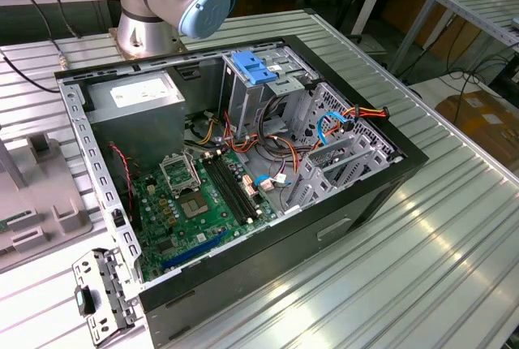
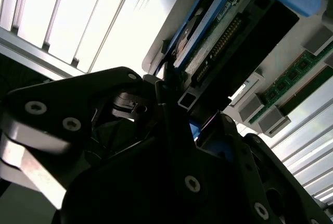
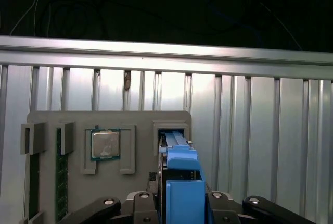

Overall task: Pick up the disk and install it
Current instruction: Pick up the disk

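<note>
Aluminium, ribbed: the table [image 1: 454,227] ran under everything. On it sat the open computer case [image 1: 389,170], motherboard up, with its tall drive cage [image 1: 268,89] at the far side near the arm's base [image 1: 150,28]. The grey parts tray [image 1: 49,219] lay to the exterior view's left of the case, well apart from the cage.

The disk [image 3: 184,182] stood on end in a slot of that tray. My gripper [image 3: 184,208] was right on it, with nothing left to close sideways. Its long axis ran straight up out of the slot toward my wrist, in line with my reach. Its broad faces were turned outward, one to each of my fingers [image 3: 143,203]. I read the fingers as clamped on the disk, since both wrist views showed them drawn in against its two faces with no gap I could make out. I could not tell whether its lower end had left the slot.

The blue rail end lay nearest my wrist. In the second wrist view the connector row looked to face back toward the wrist as well, which I judged to be the cable end.

Smaller items: a processor chip [image 3: 105,144] and a memory stick [image 3: 61,182] sat in their own recesses beside the disk's slot.
</note>
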You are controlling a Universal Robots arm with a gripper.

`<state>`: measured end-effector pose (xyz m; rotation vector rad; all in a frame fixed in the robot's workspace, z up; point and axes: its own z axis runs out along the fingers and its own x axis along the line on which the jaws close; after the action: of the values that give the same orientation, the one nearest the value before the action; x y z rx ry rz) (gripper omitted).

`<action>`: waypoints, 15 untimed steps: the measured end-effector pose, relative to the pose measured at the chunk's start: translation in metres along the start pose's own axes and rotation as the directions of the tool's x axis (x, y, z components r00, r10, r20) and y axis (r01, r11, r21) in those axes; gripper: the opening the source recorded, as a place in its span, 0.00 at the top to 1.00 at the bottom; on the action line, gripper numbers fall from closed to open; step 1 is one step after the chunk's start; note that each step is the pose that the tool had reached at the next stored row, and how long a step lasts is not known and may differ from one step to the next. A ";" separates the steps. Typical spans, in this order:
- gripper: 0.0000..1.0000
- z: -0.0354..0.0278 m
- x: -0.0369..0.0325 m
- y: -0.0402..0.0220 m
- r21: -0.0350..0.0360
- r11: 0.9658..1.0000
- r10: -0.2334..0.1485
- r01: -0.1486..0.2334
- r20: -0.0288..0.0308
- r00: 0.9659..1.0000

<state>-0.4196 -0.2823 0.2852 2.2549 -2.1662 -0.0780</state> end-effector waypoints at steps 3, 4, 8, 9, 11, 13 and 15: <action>0.63 0.0000 0.0000 0.0000 0.000 1.000 0.000 0.000 0.000 1.000; 0.63 -0.0003 0.0000 0.0000 0.000 1.000 0.000 0.000 0.000 1.000; 0.63 -0.0053 -0.0002 0.0002 0.000 1.000 0.000 0.000 0.003 1.000; 0.63 -0.0067 -0.0002 0.0003 0.000 1.000 0.000 0.000 0.004 1.000; 0.63 -0.0080 -0.0002 0.0003 0.000 1.000 0.000 0.000 0.005 1.000; 0.63 -0.0093 -0.0002 0.0004 0.000 1.000 0.000 0.000 0.007 1.000; 0.63 -0.0111 -0.0003 0.0005 0.000 1.000 0.000 0.000 0.008 1.000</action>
<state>-0.4196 -0.2824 0.2963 2.2593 -2.1700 -0.0870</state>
